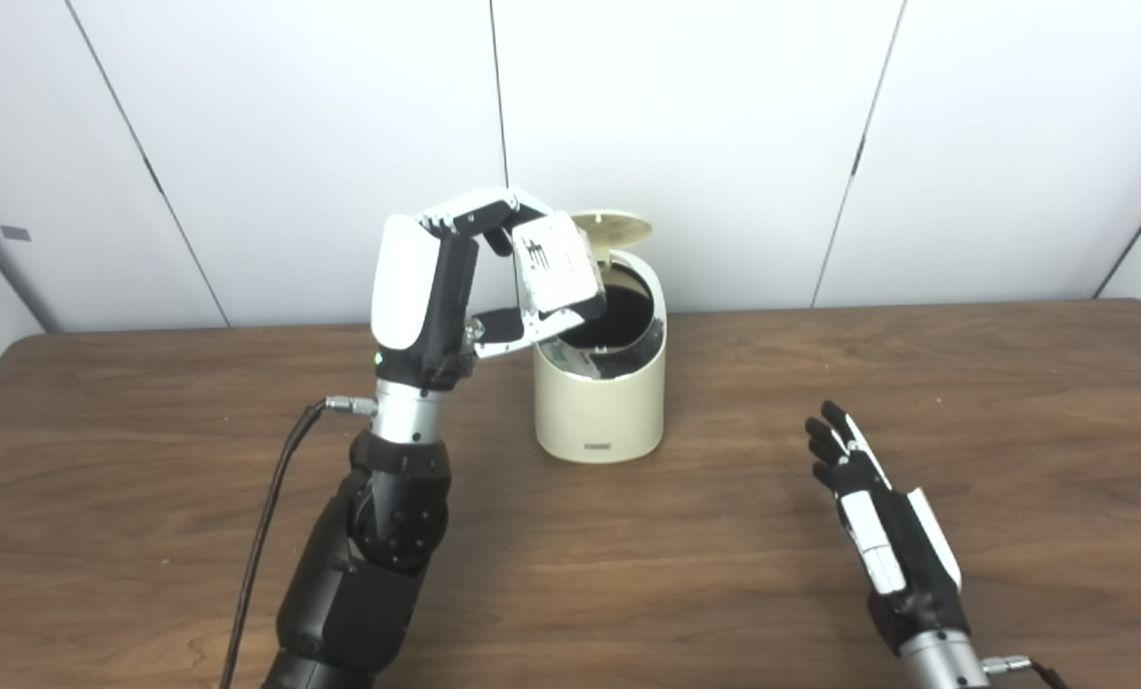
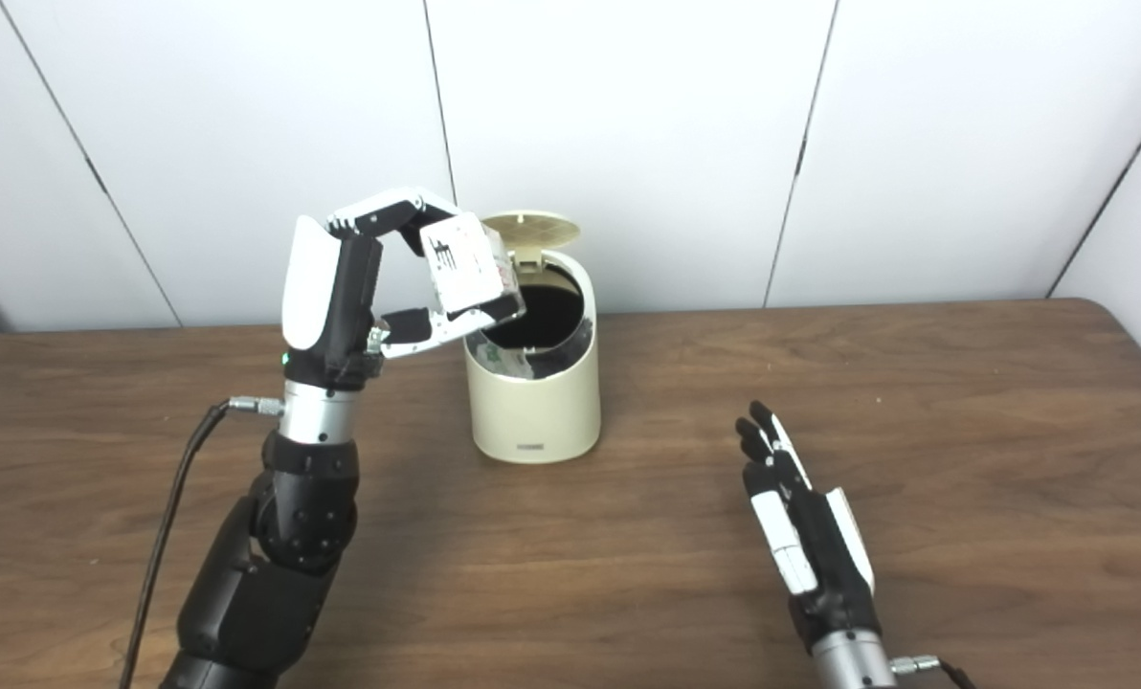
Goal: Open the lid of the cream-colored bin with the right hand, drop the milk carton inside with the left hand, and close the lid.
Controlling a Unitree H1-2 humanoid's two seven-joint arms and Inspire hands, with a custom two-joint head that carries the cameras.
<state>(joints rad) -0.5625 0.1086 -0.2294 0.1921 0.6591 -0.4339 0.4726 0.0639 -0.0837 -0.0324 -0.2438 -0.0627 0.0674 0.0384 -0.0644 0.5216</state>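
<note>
Carton [image 1: 555, 263] in left hand [image 1: 456, 287], over bin [image 1: 601, 402].

My left arm stands raised, wrist upright, left hand [image 1: 456, 287] pinching the milk carton [image 1: 556, 263] between fingers above and thumb below. My right hand [image 2: 805, 536] lies low, fingers extended, seemingly empty and apart.

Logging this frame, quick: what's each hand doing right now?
Left hand: shut on the milk carton, over the open bin.
Right hand: open, holding nothing.
</note>
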